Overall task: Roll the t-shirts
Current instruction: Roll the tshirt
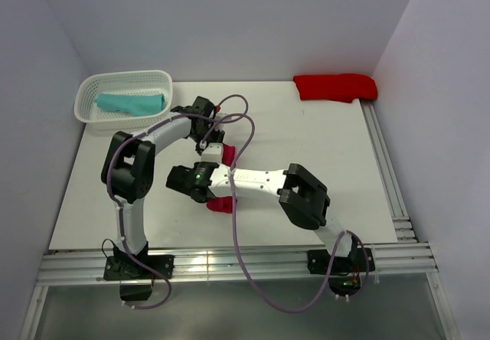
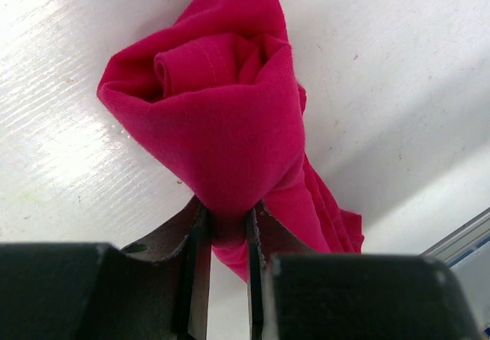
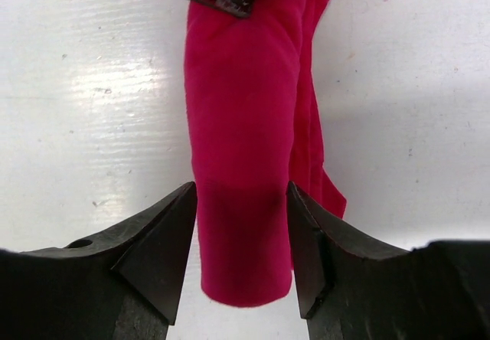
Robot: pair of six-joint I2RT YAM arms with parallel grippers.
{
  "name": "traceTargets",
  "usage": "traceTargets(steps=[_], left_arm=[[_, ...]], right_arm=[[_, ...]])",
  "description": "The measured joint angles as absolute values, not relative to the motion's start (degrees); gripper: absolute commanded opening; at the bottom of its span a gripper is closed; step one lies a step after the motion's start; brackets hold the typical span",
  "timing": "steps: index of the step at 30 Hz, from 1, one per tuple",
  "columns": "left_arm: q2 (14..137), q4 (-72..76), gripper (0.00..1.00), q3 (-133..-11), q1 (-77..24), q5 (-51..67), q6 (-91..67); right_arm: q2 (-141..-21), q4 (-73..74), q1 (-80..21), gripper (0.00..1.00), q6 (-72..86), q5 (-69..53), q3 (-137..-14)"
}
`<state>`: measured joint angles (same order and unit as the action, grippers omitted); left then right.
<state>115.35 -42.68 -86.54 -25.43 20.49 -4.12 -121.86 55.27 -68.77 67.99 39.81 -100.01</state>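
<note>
White table [image 1: 321, 141], crimson t-shirt roll [image 1: 220, 204], long axis near-to-far

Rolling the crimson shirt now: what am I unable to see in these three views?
- Top view: both wrists cover most of the crimson shirt; only two bits show.
- Right wrist view: the right gripper straddles the roll; squeezing or merely touching is unclear.
- Left wrist view: the left gripper pinches cloth; the roll's bulk hides its far end.
- Top view: the teal shirt in the basket is too small to judge rolled or folded.
</note>
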Motion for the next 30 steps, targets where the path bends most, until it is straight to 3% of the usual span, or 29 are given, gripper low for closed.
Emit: traceTargets(steps=[12, 18, 21, 27, 30], left_arm=[[115.81, -43.31, 0.17, -87.24, -25.65, 20.05, -4.10], [116.07, -43.81, 0.22, -87.72, -25.71, 20.05, -4.08], [116.27, -44.23, 0.28, -88.14, -25.71, 20.05, -3.90], [117.05, -45.01, 0.61, -89.43, -25.74, 20.05, -2.96], [117.08, -45.19, 0.70, -90.26, -25.69, 20.53, -2.15]], right_arm=[[-125.10, 56.53, -69.47, 0.60, 66.35, 40.88, -103.13], [-127.96, 56.58, -69.25, 0.54, 66.39, 40.62, -102.96], [-127.94, 55.92, -69.23, 0.50, 66.52, 40.49, -102.13], [-124.05, 48.84, -69.01, 0.41, 66.65, 40.01, -94.70], [-119.31, 41.21, -68.05, 0.41, 66.78, 37.80, -87.26]])
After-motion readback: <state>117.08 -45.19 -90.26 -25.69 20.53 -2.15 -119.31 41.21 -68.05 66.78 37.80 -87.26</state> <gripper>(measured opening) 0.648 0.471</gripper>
